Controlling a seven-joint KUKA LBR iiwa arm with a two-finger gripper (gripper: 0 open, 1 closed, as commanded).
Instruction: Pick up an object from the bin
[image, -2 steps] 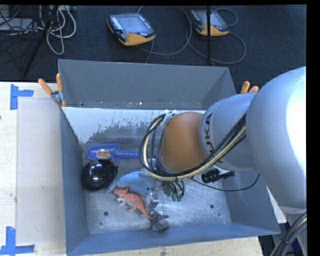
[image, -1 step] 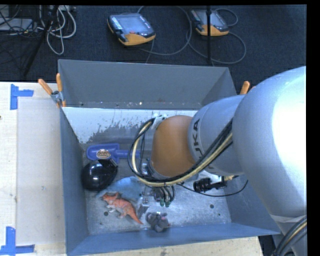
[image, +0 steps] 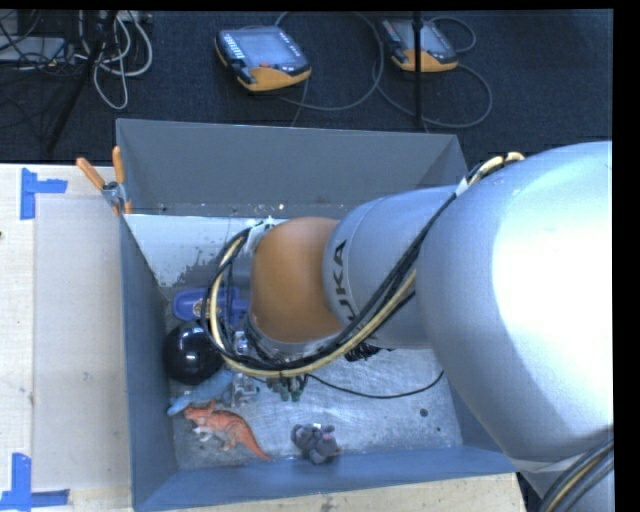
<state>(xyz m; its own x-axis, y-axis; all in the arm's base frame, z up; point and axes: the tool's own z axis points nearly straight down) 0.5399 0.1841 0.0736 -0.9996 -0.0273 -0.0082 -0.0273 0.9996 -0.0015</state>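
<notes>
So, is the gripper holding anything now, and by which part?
It cannot be told. The orange wrist cover hides the grasp; beside it lie a black ball and an orange toy dinosaur.

Light is fairly bright and even, coming from overhead. The arm shell is the brightest surface, with a broad pale sheen across its upper curve and a hard white hotspot. The orange cover has a soft highlight on top and darkens toward its underside. The far wall of the bin is a flat, evenly lit grey. The floor is palest at near right, and deep shadow pools under the wrist and along the left wall. The black ball sits in that shadow with 1 faint glint. The orange dinosaur toy and grey lump are clearly lit and cast short soft shadows. The dark ground beyond the bin takes little light.
</notes>
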